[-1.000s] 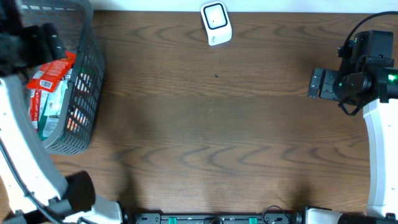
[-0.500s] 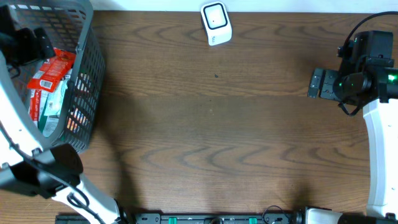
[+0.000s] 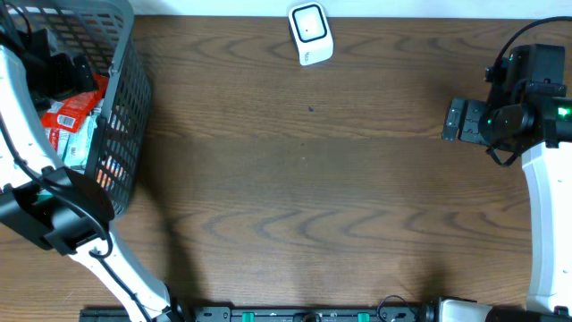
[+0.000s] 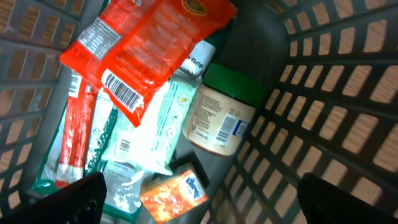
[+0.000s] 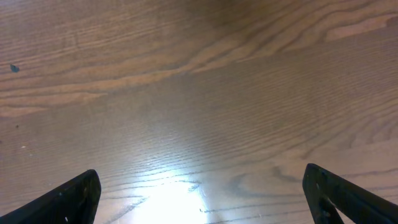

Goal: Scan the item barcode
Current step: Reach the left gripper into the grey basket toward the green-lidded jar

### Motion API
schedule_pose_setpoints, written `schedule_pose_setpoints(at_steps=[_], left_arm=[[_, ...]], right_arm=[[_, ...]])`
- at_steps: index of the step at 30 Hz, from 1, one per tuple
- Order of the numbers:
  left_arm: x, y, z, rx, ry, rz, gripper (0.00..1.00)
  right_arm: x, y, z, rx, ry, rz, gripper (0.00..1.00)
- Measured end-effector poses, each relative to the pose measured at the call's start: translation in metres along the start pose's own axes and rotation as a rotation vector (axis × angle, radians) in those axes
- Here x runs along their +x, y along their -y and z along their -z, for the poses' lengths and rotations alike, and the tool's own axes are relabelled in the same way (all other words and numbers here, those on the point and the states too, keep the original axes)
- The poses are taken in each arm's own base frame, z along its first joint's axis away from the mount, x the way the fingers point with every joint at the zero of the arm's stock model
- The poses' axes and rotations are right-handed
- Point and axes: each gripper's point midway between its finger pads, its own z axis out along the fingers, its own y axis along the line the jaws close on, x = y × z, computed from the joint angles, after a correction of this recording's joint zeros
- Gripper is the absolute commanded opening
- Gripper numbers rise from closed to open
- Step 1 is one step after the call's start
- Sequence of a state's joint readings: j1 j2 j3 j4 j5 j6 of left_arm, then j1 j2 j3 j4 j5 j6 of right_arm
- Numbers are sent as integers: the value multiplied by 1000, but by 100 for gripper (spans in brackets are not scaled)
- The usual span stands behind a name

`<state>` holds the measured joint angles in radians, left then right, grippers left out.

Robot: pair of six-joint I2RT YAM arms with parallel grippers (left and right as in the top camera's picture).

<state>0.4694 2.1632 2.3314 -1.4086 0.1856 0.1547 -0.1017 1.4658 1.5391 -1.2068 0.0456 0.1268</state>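
Pick-up stage: left gripper (image 4: 199,202), jaws spread wide and holding nothing, hangs in grey plastic mesh basket (image 3: 125,116) above red foil packet (image 4: 146,46) lying barcode-up; right gripper (image 5: 202,196) likewise spread, empty — next move calls for pinching packet and carrying it to small white scanner (image 3: 310,33)

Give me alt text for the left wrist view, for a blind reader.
Inside a grey basket lie a red snack bag with a barcode, a green-lidded jar and other packets. The open left gripper hovers above them.
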Motion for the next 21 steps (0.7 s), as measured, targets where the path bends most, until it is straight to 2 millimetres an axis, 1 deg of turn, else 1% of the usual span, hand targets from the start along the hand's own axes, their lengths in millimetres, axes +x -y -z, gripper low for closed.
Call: schedule_pose_setpoints(at_steps=[6,9,13,18,21], left_arm=[[-6,-2,-12,2,0,-9,98],[-6,3,-18,34,-7,-35,98],[-8,10,-20,79,0,-70,98],[-10,14,-20,101,10,-88,99],[-9,15,-25,106,1,-89,99]], right_arm=[[0,0,0,0,0,0,99],[0,0,0,0,0,0,99],[0,0,0,0,0,0,99],[0,0,0,0,0,0,99],[0,0,0,0,0,0,99]])
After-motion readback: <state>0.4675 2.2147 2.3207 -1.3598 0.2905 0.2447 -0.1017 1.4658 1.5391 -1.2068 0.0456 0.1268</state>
